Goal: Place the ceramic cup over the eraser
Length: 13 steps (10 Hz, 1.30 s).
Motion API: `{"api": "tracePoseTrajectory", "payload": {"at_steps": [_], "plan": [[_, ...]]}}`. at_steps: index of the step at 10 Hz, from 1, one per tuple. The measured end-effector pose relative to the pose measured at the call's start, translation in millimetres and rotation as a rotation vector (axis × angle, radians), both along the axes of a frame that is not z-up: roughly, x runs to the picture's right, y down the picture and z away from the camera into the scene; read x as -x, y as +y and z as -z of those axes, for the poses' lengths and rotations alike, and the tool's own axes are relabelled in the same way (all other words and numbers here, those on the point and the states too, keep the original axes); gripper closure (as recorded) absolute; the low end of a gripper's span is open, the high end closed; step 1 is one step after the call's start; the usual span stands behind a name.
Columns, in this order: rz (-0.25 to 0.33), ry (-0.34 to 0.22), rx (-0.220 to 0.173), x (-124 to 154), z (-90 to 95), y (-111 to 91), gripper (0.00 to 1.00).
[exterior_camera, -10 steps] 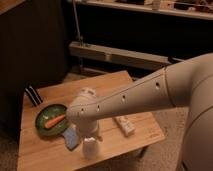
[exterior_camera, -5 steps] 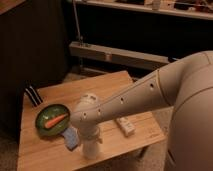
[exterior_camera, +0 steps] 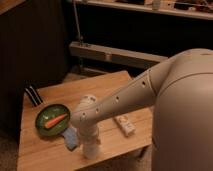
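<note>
Off-white plain ceramic cup (exterior_camera: 91, 152) | at gripper (exterior_camera: 89, 142), grip unclear | eraser (exterior_camera: 33, 95) dark, striped

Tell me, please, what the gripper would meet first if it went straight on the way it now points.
The gripper points down beside the blue pad. It would probably meet the ceramic cup right under it first, then the table; depth is unclear.
</note>
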State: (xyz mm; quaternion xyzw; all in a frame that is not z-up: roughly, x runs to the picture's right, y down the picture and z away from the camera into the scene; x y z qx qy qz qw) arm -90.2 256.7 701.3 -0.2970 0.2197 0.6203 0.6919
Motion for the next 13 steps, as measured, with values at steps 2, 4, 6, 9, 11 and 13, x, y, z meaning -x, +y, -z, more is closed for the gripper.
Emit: {"api": "tracePoseTrajectory", "payload": {"at_steps": [2, 4, 6, 9, 11, 13], "plan": [[-0.006, 0.003, 0.005, 0, -3.0, 0, 0.70], [-0.002, 0.011, 0.011, 1, -5.2, -3, 0.90], [0.009, 0.022, 0.006, 5, 2.3, -18, 1.00], [0.050, 0.064, -0.024, 10, 32.6, -78, 1.00], [0.080, 0.086, -0.046, 20, 50.9, -128, 1.00], [0.120, 0.103, -0.064, 50, 60.9, -191, 1.00]]}}
